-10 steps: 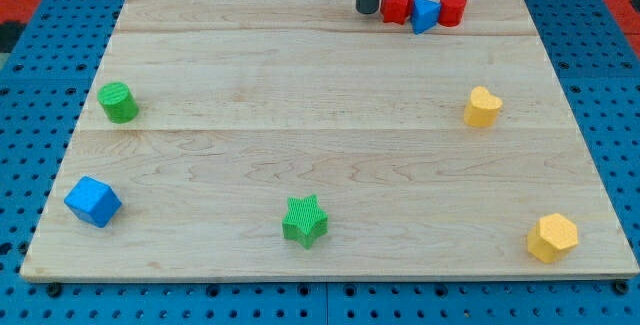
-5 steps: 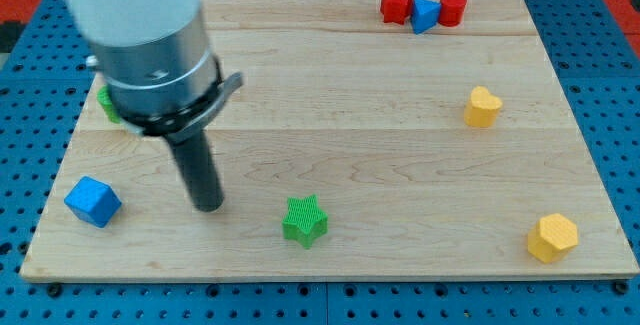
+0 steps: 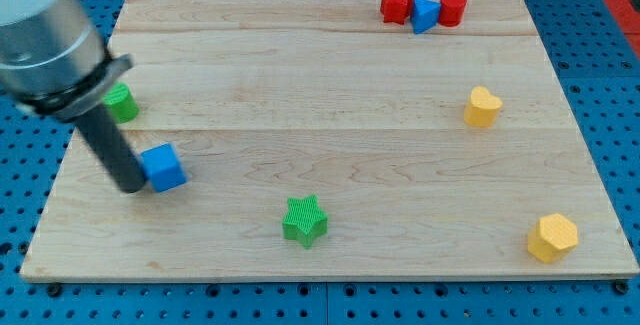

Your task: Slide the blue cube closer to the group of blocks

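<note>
While the rod leans in from the view's top left, my tip (image 3: 130, 187) sits pressed against the left side of the blue cube (image 3: 163, 168), touching it low on the wooden surface (image 3: 330, 105). No hand on this arm, just the bare rod, so nothing is clasped or let go. Blue cube is in the left part of the board, a little below the middle. Just above and to the left, partly behind the rod, is the green cylinder (image 3: 124, 103). Off to the right and lower, the green star (image 3: 305, 220) stands well apart. The group sits far away at the view's top right: red star-like block (image 3: 396, 5), blue triangle (image 3: 426, 15) and red cylinder (image 3: 453, 8), packed together. Yellow rounded block (image 3: 483, 107) in the right part of the board, yellow hexagon (image 3: 553, 237) in the bottom right corner.
</note>
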`<state>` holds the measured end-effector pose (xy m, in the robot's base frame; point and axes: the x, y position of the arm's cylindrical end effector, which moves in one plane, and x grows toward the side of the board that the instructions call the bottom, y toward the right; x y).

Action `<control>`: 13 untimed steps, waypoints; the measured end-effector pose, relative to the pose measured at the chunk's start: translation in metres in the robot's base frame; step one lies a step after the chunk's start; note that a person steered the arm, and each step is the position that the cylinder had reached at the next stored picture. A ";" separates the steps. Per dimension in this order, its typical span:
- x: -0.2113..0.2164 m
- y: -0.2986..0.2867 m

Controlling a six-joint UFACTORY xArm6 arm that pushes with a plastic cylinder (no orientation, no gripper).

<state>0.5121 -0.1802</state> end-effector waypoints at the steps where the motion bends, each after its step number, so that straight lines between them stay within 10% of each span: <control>1: -0.008 0.060; 4: -0.103 0.148; 9: -0.155 0.002; 13: -0.181 0.239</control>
<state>0.3316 0.0592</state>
